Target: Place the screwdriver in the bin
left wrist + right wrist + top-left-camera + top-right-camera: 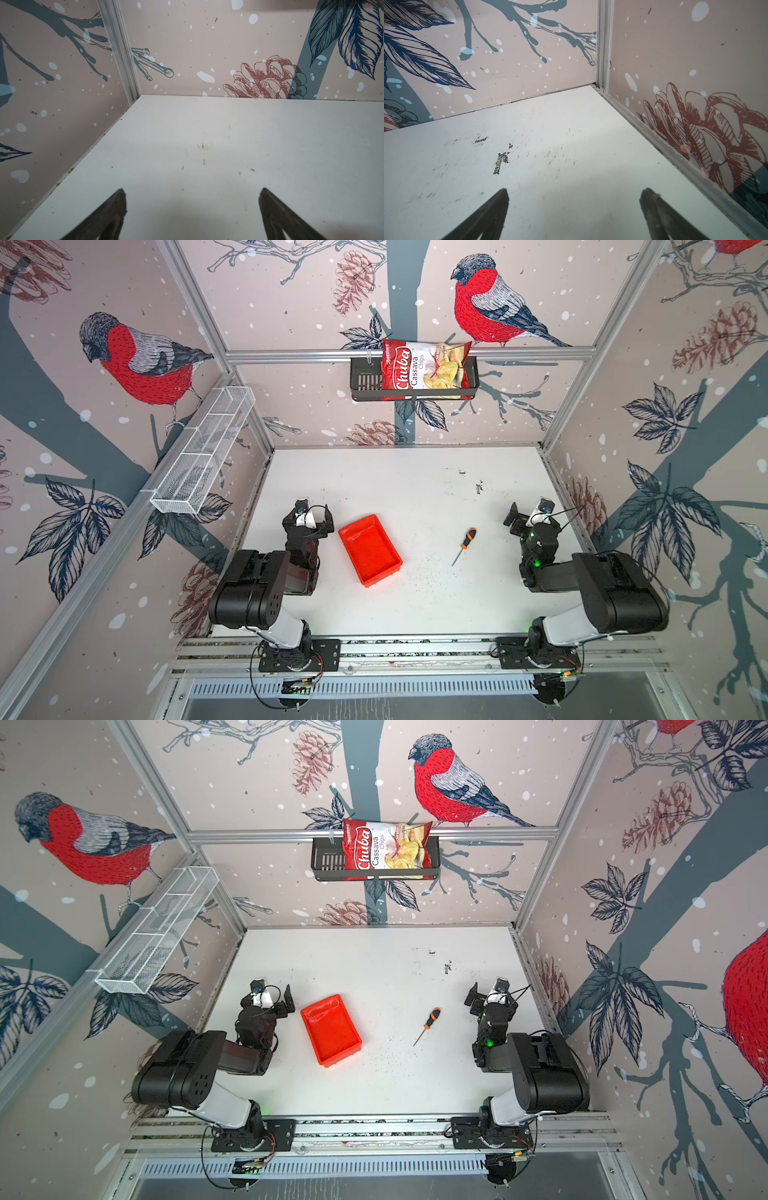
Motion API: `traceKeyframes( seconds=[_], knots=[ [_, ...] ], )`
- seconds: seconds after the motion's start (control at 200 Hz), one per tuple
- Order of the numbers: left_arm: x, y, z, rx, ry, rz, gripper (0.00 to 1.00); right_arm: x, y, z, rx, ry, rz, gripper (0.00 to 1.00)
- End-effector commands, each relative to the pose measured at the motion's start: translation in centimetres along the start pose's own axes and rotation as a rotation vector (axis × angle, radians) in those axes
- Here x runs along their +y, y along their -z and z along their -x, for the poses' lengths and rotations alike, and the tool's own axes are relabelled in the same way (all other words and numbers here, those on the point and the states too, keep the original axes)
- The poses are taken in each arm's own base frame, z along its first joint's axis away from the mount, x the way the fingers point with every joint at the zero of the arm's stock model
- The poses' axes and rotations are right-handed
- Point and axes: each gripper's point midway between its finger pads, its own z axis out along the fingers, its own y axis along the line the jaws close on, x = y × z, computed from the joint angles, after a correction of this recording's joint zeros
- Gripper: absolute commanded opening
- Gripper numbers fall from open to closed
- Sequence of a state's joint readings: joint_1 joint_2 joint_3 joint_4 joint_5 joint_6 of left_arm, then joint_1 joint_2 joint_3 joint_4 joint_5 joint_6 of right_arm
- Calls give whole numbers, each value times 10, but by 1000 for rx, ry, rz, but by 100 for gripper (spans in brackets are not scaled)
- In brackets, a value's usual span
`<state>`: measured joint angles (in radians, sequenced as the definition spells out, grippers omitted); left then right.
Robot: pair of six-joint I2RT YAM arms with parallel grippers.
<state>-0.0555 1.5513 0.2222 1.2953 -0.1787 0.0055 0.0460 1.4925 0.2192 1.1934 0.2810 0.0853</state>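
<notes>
Top views show me both arms folded back low, left gripper (308, 517) and right gripper (524, 516) spread wide and empty, with the thin-shafted, orange-handled screwdriver (464, 546) lying on the scuffed white table (415, 605) beside the glossy red plastic bin (370, 549), not touching.

**Bystanders in the cell**

A white tabletop (399, 605) fills the floor of the enclosure, scuffed with dark marks (478, 487) toward 1 o'clock from its middle (the same scuffs show large in the right wrist view (501, 163)). At 12 o'clock, on the back wall, a black slotted metal basket (365, 381) hangs from an aluminium rail (291, 355) and holds a red Chuba Cassava Chips bag (424, 366), leaning upright. At 10 o'clock a white wire mesh basket (203, 452) runs along the left wall. Bullfinch wallpaper (141, 360) with pine cones covers all the walls.
</notes>
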Motion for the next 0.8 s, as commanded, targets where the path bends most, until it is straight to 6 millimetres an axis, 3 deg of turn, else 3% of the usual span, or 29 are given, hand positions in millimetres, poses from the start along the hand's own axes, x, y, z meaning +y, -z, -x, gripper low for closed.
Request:
traceKeyframes(
  seconds=[0.0,0.265,0.35,0.615,0.796],
  knots=[
    [0,5,16,-51,-20,28,98,3,2,13,-29,-16,16,100],
    [-37,13,44,-50,-148,-30,98,13,8,39,-12,-29,61,100],
    [-52,15,57,-52,-170,-76,98,18,16,60,-48,-82,102,100],
    [-114,33,93,-71,-153,-290,98,44,35,97,-43,-190,254,100],
    [-173,58,96,-45,-192,-538,98,45,35,95,101,-381,161,100]
  ],
)
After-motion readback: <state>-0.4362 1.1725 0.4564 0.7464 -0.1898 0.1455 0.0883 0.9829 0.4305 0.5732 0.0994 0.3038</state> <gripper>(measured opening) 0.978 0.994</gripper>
